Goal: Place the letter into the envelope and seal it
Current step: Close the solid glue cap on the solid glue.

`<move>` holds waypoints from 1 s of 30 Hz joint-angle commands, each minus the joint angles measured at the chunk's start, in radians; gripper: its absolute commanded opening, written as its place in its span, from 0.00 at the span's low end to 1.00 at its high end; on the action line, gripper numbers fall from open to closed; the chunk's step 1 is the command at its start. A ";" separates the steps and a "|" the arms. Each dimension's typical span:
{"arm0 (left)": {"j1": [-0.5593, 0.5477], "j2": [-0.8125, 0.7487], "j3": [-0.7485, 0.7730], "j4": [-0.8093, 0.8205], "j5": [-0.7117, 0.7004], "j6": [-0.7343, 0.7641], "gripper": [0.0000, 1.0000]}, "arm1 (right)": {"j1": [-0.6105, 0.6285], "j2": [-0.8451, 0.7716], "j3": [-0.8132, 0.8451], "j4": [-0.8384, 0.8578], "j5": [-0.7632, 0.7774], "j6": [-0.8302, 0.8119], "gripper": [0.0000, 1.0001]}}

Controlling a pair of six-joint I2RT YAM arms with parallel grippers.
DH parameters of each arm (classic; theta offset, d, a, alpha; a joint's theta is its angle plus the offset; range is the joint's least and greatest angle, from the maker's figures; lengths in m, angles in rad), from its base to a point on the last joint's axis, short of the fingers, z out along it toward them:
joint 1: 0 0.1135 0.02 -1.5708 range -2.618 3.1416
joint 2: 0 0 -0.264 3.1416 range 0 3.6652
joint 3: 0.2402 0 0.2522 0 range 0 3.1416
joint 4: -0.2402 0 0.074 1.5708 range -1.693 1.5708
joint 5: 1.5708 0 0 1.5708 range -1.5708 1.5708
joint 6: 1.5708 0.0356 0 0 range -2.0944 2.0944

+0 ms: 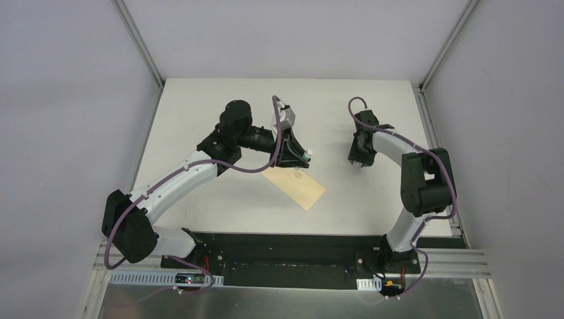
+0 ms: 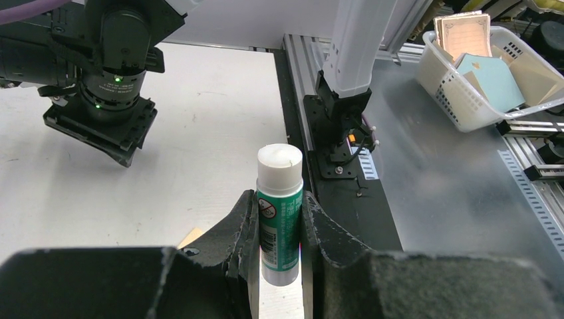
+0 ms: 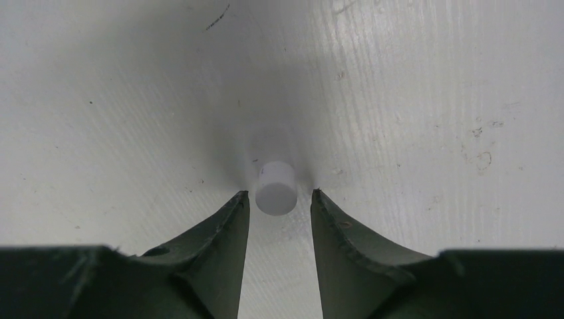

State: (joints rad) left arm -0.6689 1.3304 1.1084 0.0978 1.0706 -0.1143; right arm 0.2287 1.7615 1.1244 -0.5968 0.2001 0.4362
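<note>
Tan envelope (image 1: 297,189) looks light and floppy, best pinned at a corner; my left gripper (image 2: 278,197) clamps the glue stick (image 2: 279,222), my right gripper (image 3: 278,195) flanks a white cap (image 3: 275,185), parted.

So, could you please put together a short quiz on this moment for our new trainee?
1. True or false: the left gripper is shut on the glue stick.
2. What stands at the tips of the right gripper? A) a small white cap B) a coin C) a pen
3. In the top view, what tan thing lies flat on the table beside the left gripper?
Key: 1 true; 2 A; 3 the envelope.
</note>
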 commanded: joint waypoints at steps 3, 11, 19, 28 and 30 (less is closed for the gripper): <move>-0.015 0.016 0.053 0.036 -0.006 0.001 0.00 | -0.012 0.016 0.055 0.033 -0.006 -0.022 0.41; -0.021 0.034 0.068 0.025 -0.005 0.003 0.00 | -0.018 0.019 0.064 0.035 -0.011 -0.032 0.39; -0.027 0.054 0.078 0.024 -0.007 0.004 0.00 | -0.019 0.027 0.058 0.043 -0.028 -0.033 0.33; -0.031 0.072 0.067 0.022 -0.031 0.047 0.00 | -0.019 -0.045 0.060 0.003 -0.064 -0.028 0.18; -0.031 0.076 0.062 0.009 -0.032 0.076 0.00 | -0.019 -0.110 0.062 -0.028 -0.092 -0.029 0.16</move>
State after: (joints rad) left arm -0.6884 1.4036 1.1423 0.0959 1.0500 -0.1036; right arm 0.2153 1.7775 1.1511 -0.5854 0.1623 0.4122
